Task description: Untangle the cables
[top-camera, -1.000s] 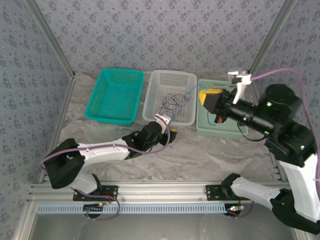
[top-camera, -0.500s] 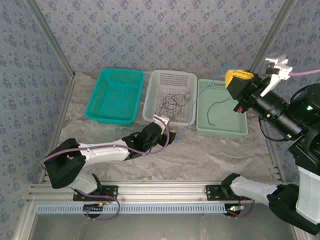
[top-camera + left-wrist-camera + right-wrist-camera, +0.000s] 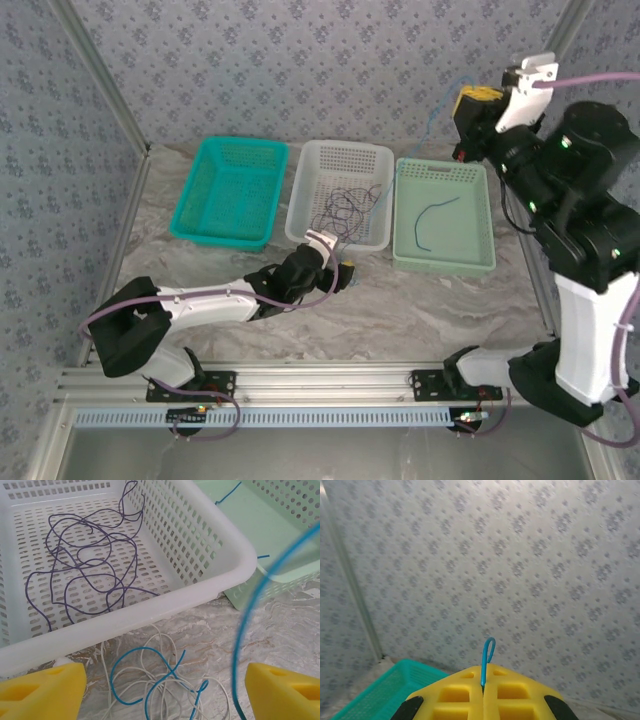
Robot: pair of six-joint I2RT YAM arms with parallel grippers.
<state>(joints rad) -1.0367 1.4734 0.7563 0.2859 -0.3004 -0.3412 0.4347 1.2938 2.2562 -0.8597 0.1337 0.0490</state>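
Right gripper (image 3: 482,692) is clenched on the blue cable (image 3: 488,654), high beside the green basket (image 3: 440,263). Left gripper (image 3: 162,690) hangs released over the tangle (image 3: 150,680) on the table (image 3: 290,635). Recommend a slow pull, with the left pinning the tangle.

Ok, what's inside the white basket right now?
A loose tangle of purple cable lies on the floor of the white basket. The floor strip right behind its near wall is hidden from the left wrist camera.

1. blue strand (image 3: 241,630): blurred close to the lens, cut off by the bottom edge.
2. white basket (image 3: 165,605): cropped at top and left.
3. blue cable (image 3: 488,652): a short loop visible, the remainder hidden between the closed right tool (image 3: 482,677) fingers.
4. teal basket (image 3: 370,700): cropped at the corner.
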